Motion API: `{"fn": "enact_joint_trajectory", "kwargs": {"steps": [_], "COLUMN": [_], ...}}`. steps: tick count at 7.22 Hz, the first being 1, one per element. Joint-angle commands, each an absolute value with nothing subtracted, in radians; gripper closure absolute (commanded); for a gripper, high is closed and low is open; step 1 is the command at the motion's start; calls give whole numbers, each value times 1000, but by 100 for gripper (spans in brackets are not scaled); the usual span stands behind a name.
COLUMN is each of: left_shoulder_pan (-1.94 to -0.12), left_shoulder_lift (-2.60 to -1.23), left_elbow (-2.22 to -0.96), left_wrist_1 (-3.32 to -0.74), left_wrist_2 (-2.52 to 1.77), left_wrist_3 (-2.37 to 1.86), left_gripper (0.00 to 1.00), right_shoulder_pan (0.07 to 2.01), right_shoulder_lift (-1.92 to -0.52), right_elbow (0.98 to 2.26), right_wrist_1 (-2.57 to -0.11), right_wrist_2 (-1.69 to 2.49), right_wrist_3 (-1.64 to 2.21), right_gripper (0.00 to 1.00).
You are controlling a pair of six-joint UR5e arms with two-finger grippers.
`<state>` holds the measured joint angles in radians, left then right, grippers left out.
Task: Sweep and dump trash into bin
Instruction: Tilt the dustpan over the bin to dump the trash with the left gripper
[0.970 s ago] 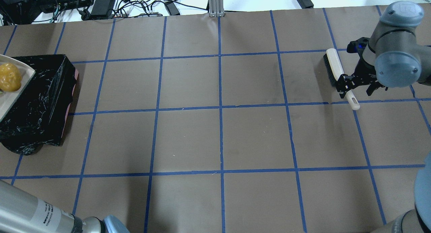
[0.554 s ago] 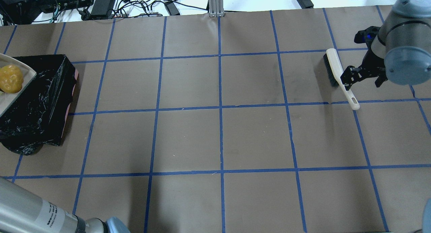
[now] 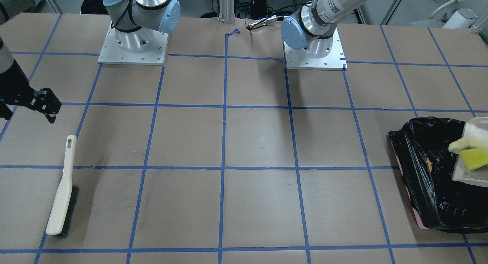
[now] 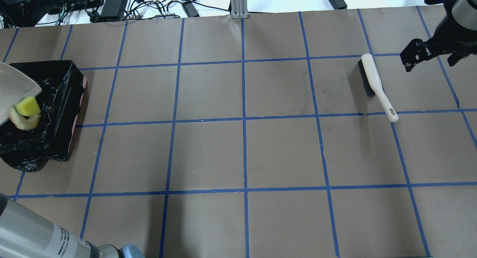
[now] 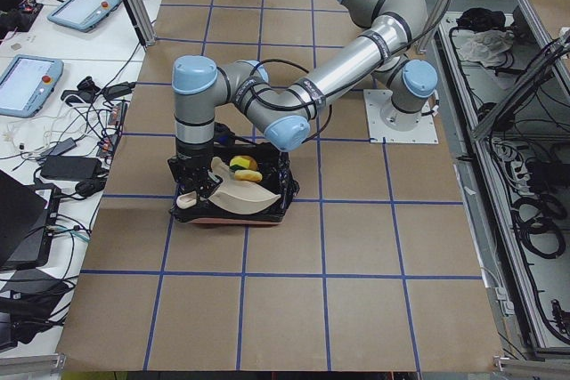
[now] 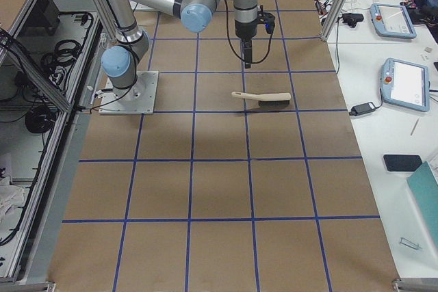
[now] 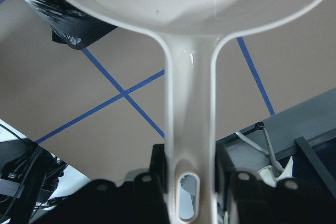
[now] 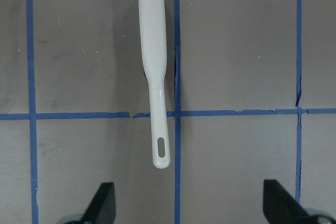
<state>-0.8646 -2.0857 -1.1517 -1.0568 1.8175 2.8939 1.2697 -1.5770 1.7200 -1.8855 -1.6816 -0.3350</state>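
My left gripper [image 7: 190, 182] is shut on the handle of the beige dustpan [image 7: 189, 93]. It holds the pan [image 4: 16, 88] tilted over the bin [image 4: 56, 101], which is lined with a black bag. A yellow-green wedge [image 4: 27, 105] and a pale cream slice [image 4: 23, 122] are at the pan's lower edge over the bin; both also show in the front view, the wedge [image 3: 474, 158] and the slice [image 3: 467, 144]. I cannot make out the orange-yellow potato shape clearly. My right gripper [image 4: 430, 60] is open and empty, raised behind and right of the brush [image 4: 374, 82].
The cream-handled brush [image 8: 155, 77] lies flat on the brown paper at the far right, bristles on its side. Blue tape lines grid the table. Cables and power bricks [image 4: 111, 4] lie beyond the far edge. The arm bases [image 3: 133, 46] stand at the robot's side.
The dustpan has tipped further over the bin. The potato shape has left the pan, and the wedge and slice have slid to its edge. My right gripper has moved away from the brush handle, upward.
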Motion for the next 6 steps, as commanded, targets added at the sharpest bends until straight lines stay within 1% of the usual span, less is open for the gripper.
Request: {"fn": "enact_joint_trajectory", "kwargs": {"steps": [1,2,4,5,6], "left_shoulder_pan": [-876,-891,-911,-911,-911], "left_shoulder_lift": [-2072,-2069,-2053,-2046,-2037], "left_elbow": [-1161,-1161,-1158,-1160,-1160], "left_wrist_1": [-1013,-999,-996,-1020,-1093], "left_wrist_2": [1825,1859,1870,1830,1791], "left_wrist_3": [2939,2944,2941,2918,2837], "left_gripper": [88,88,88,90,90], "right_shoulder_pan": [1331,1374,1388,1414,1454], "right_shoulder_lift": [-1577,-1580,-1591,-1626,-1632], "right_elbow": [1712,1712,1712,1720,1720], "right_wrist_1": [-1885,-1882,-1872,-1843,-1824], "right_wrist_2": [-1678,-1672,-1666,-1605,-1554], "right_wrist_3": [-318,-325,-322,-325,-327], "right_gripper": [0,0,0,0,0]}}
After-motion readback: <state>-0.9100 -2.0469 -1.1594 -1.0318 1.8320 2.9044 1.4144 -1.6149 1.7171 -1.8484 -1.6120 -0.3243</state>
